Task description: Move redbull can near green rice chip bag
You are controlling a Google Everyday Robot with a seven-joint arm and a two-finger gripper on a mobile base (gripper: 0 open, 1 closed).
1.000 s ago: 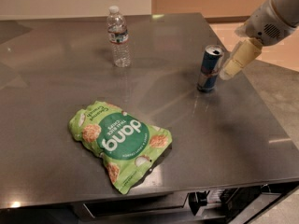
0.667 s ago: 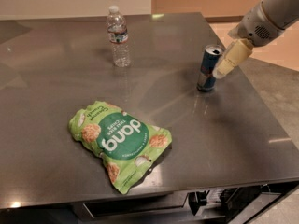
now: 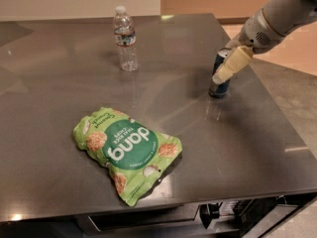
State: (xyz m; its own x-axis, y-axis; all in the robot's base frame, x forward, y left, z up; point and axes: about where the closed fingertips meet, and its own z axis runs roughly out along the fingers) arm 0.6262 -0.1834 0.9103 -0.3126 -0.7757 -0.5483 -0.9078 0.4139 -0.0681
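The redbull can point(image 3: 219, 89) stands upright on the right side of the dark metal table point(image 3: 59, 83). It is slim, blue and silver. My gripper point(image 3: 223, 74) comes down from the upper right and is at the can, its cream-coloured end covering the can's middle. The green rice chip bag point(image 3: 126, 150) lies flat near the table's front edge, left of centre, well apart from the can.
A clear plastic water bottle point(image 3: 125, 39) stands upright at the back of the table. The table's right edge is close to the can. Dark equipment point(image 3: 233, 213) shows below the front edge.
My gripper has moved left and down from beside the can's right side to the can. The can, bag and bottle have not moved.
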